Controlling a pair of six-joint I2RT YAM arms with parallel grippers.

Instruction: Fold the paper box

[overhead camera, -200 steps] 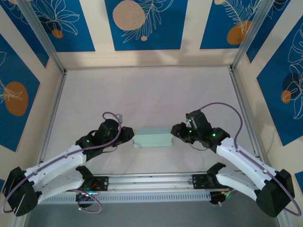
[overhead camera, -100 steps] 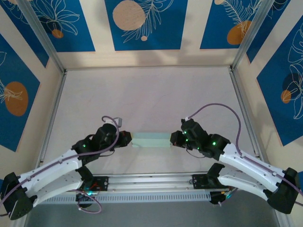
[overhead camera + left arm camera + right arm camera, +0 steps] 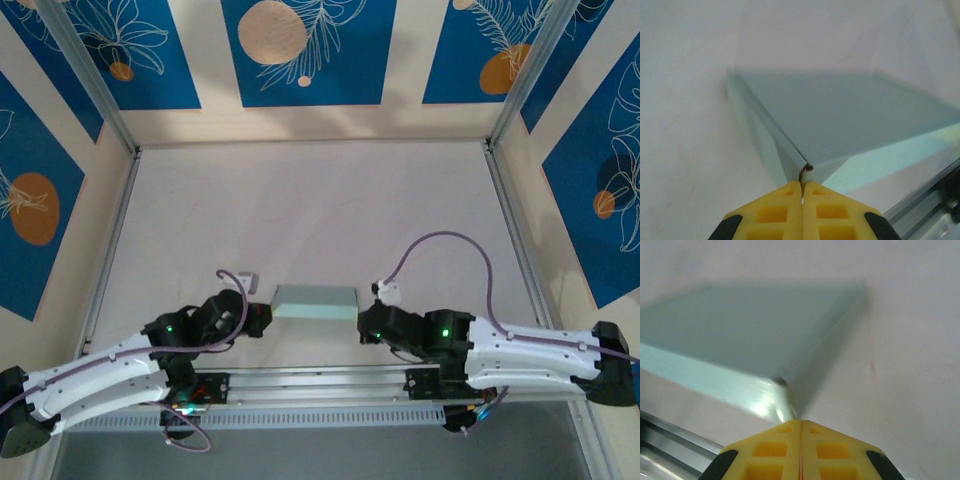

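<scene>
The paper box is a pale mint-green folded rectangle lying near the table's front edge, between my two arms. My left gripper is at its near left corner. In the left wrist view the yellow fingers are shut, with a sliver of the box corner pinched between the tips of the gripper. My right gripper is at the near right corner. In the right wrist view its jaws are pressed together right where the box corner ends.
A metal rail runs along the near edge just in front of the box and between the arm bases. Aluminium frame posts and patterned blue walls bound the white table, which stretches open beyond the box.
Both arms have drawn back toward the near edge and lowered. Both grippers have closed at the box's corners. The box has shifted slightly nearer and left.
</scene>
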